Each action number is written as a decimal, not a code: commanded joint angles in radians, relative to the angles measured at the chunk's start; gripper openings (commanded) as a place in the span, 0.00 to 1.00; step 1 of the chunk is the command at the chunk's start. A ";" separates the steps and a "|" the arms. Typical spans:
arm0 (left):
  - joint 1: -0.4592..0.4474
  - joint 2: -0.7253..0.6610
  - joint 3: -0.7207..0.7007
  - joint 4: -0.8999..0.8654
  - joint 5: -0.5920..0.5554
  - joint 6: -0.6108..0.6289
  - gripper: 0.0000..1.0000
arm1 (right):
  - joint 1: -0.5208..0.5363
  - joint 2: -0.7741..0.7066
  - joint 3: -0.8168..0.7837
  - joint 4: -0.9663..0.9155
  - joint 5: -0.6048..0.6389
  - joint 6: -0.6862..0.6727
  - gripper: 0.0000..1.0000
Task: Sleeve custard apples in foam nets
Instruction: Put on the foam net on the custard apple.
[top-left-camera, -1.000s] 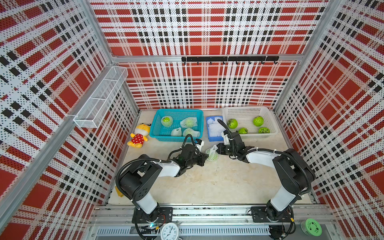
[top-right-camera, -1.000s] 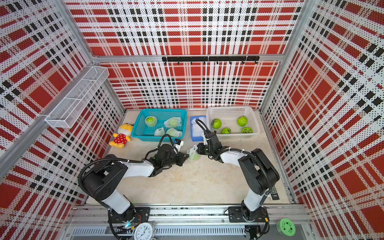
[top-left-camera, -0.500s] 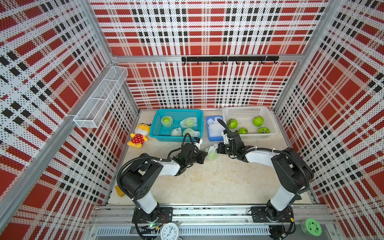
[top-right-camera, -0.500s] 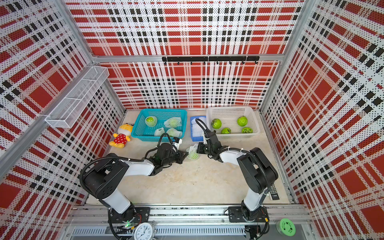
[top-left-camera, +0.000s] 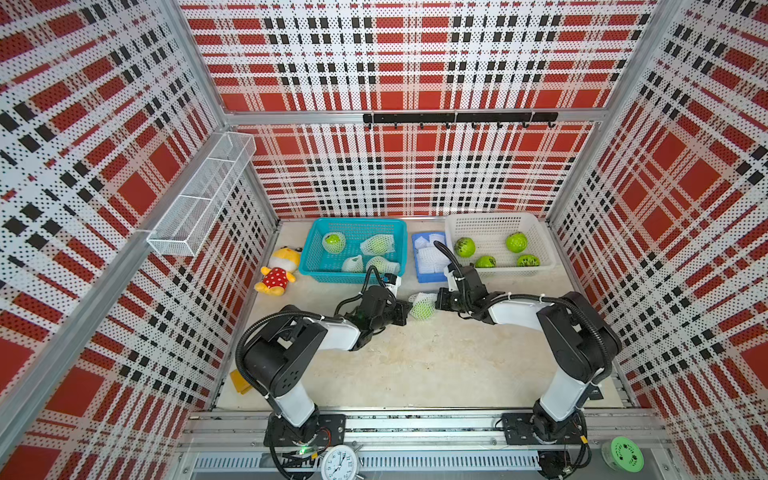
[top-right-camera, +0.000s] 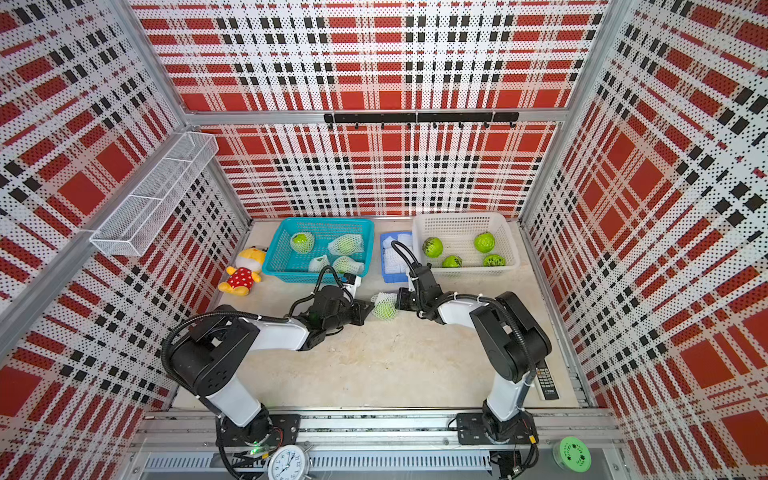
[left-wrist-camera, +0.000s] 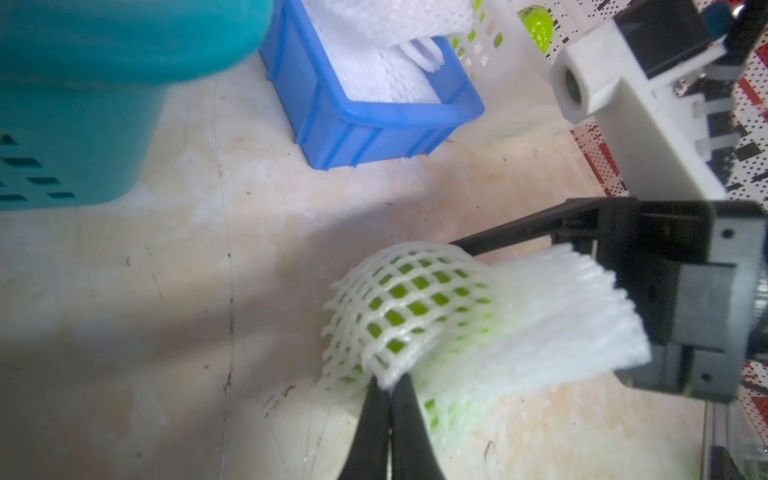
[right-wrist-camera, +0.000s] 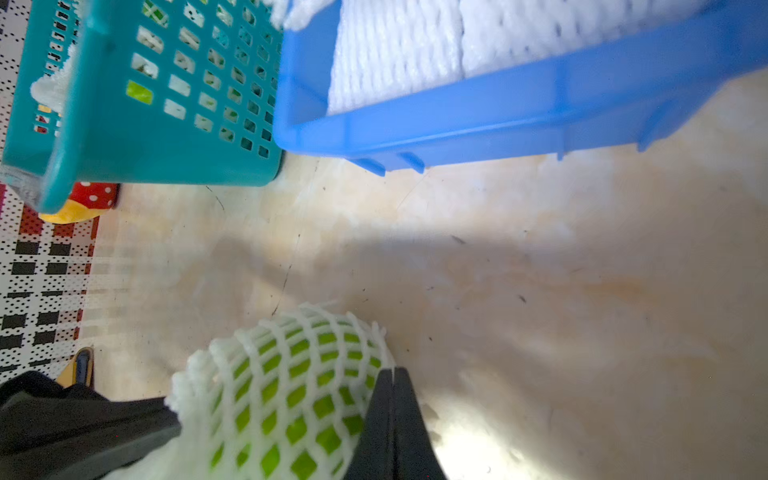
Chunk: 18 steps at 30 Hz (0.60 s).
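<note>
Left gripper (left-wrist-camera: 390, 388) and right gripper (right-wrist-camera: 392, 376) are pinching opposite rims of the foam net (top-left-camera: 422, 305). I am advising even pulling, keeping the custard apple (right-wrist-camera: 297, 397) centred

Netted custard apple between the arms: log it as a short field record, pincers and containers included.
fruit: custard apple, inside a foam net
left pincer: shut on the net's edge
right pincer: shut on the net too
teal basket: four netted items
white basket: four bare custard apples
blue tray: spare nets
</note>
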 joint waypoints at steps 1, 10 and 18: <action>0.012 0.029 0.013 -0.013 -0.014 -0.017 0.00 | -0.002 0.029 0.005 0.002 0.005 0.000 0.00; 0.022 0.066 0.027 -0.026 0.006 -0.025 0.00 | -0.004 0.057 0.028 -0.005 0.015 -0.011 0.00; 0.024 0.077 0.040 -0.033 0.018 -0.022 0.00 | -0.004 0.065 0.040 0.004 0.005 -0.019 0.00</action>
